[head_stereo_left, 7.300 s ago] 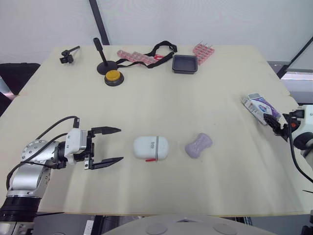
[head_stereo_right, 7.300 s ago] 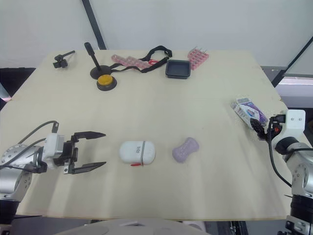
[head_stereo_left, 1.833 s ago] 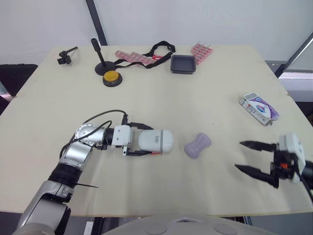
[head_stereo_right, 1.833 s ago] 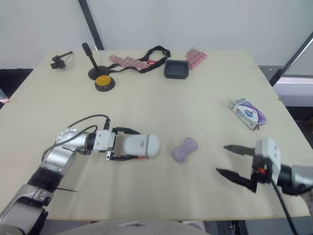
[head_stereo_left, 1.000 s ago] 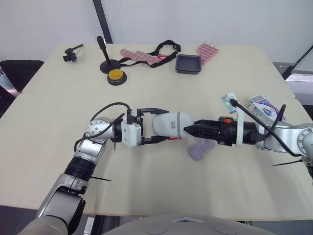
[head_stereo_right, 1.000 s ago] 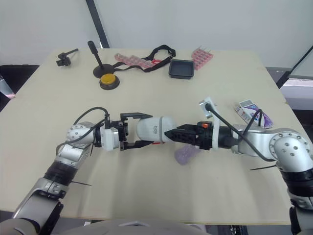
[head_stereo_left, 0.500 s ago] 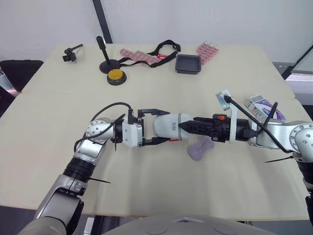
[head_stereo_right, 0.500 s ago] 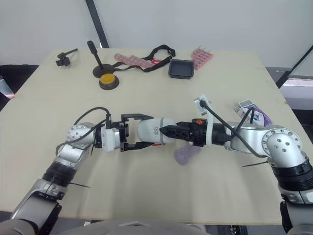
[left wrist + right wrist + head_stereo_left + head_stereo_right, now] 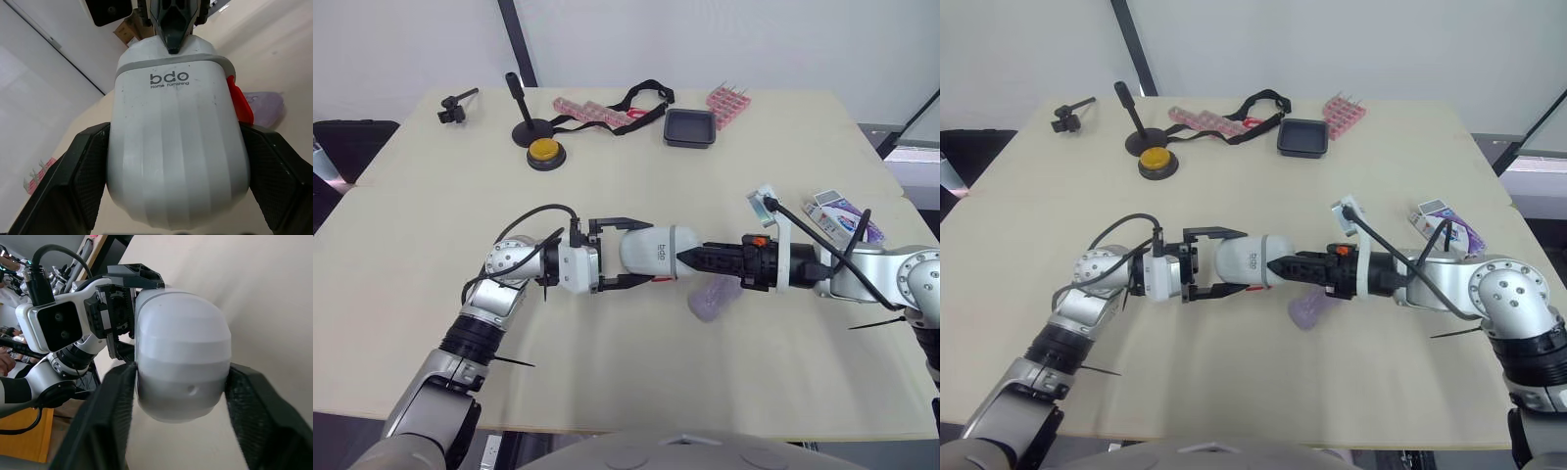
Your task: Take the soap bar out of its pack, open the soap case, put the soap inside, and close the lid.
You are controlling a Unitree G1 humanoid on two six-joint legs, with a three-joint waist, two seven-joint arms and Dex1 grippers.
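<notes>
My left gripper (image 9: 646, 253) is shut on the white soap case (image 9: 656, 250) and holds it sideways just above the table. The lid looks closed, with a red latch (image 9: 239, 100) on one side. My right gripper (image 9: 690, 258) reaches in from the right. Its two fingers (image 9: 115, 416) clamp the case's rounded far end, one above and one below. The purple soap bar (image 9: 710, 299) lies bare on the table just under my right gripper. The soap pack (image 9: 842, 215) lies near the table's right edge, behind my right arm.
At the table's far side stand a black tray (image 9: 688, 127), a yellow button (image 9: 543, 152), a black stand (image 9: 522, 116), pink strips (image 9: 592, 111) with a black strap, and a small clamp (image 9: 453, 108). The near edge of the table is bare.
My left gripper took the case off the table and lifted it. My right gripper left the pack, crossed over and clamped the case's far end. In the last half second it edged slightly right.
</notes>
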